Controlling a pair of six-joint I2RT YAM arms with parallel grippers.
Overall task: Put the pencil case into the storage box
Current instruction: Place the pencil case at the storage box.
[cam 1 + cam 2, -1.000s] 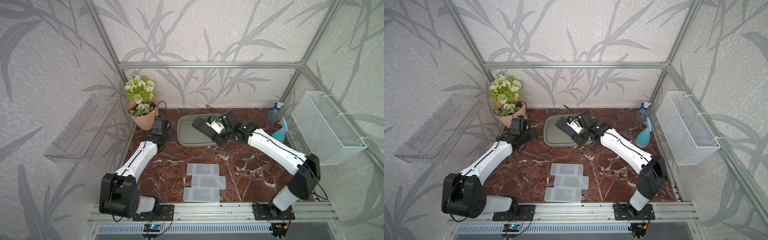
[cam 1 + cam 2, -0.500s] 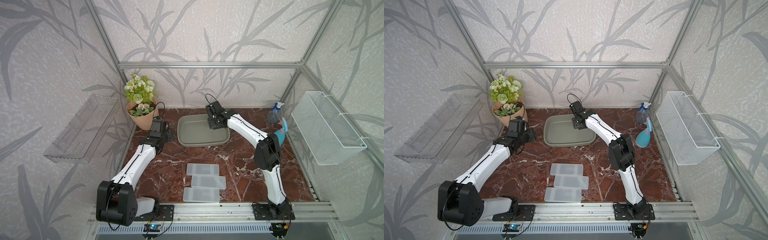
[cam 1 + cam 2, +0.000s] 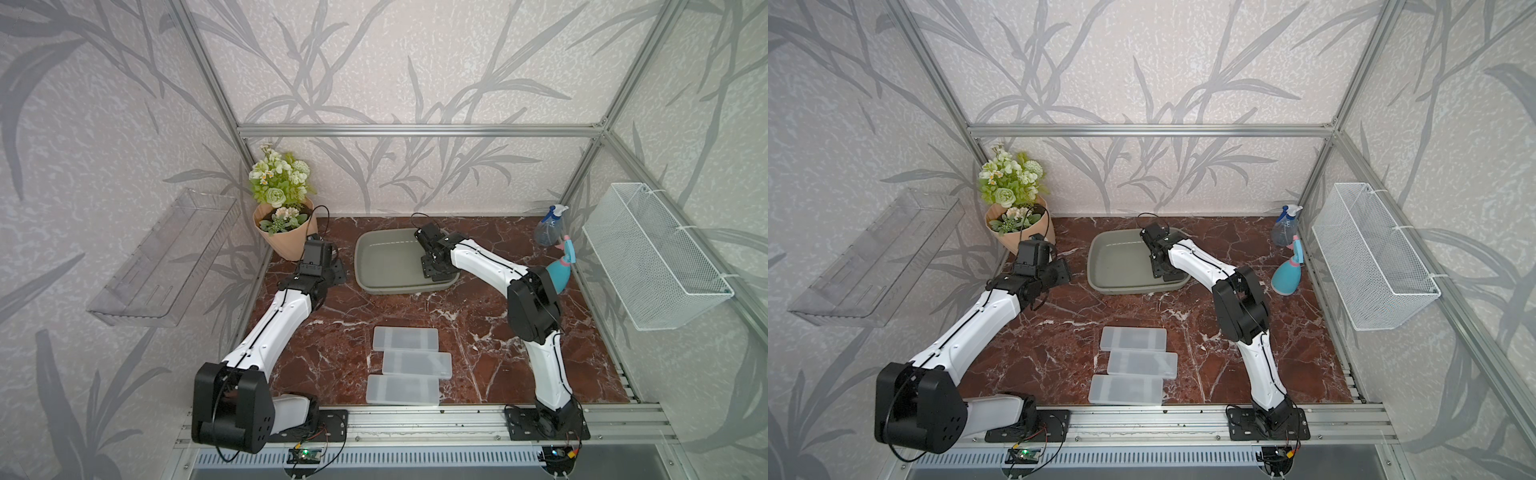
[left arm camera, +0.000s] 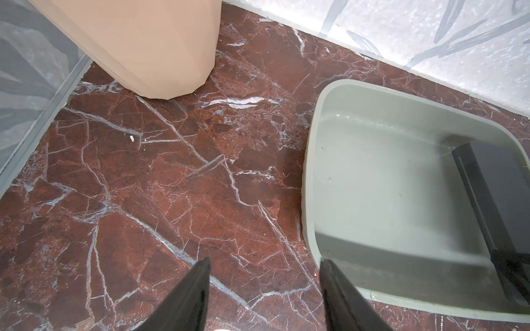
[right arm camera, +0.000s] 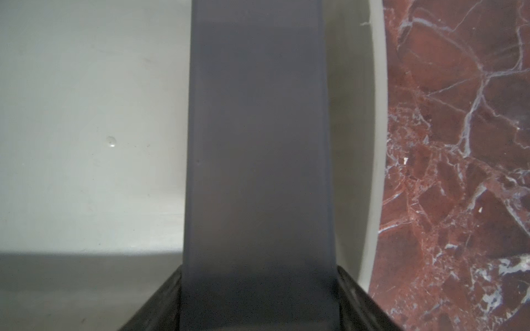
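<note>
The right jaws are clenched on one end of the dark grey pencil case (image 5: pixel 258 129). The case reaches out inside the grey-green storage box (image 5: pixel 86 114), close along its right wall. Whether its free end rests on the box floor cannot be told. In a top view the right arm (image 3: pixel 486 262) bends over the right side of the box and hides most of the case. The box sits at the far middle of the red marble desk (image 3: pixel 332 332). The left jaws are released with nothing between them, and they hang well above the desk between the flower pot (image 3: pixel 291 245) and the left edge of the box. Three pale flat boxes (image 3: pixel 417 365) lie in a row on the near part of the desk, well apart from both arms. Two spray bottles (image 3: pixel 561 274) stand at the far right, below a white wire basket (image 3: pixel 652 257) on the right wall. A clear tray (image 3: pixel 166 257) hangs on the left wall.
</note>
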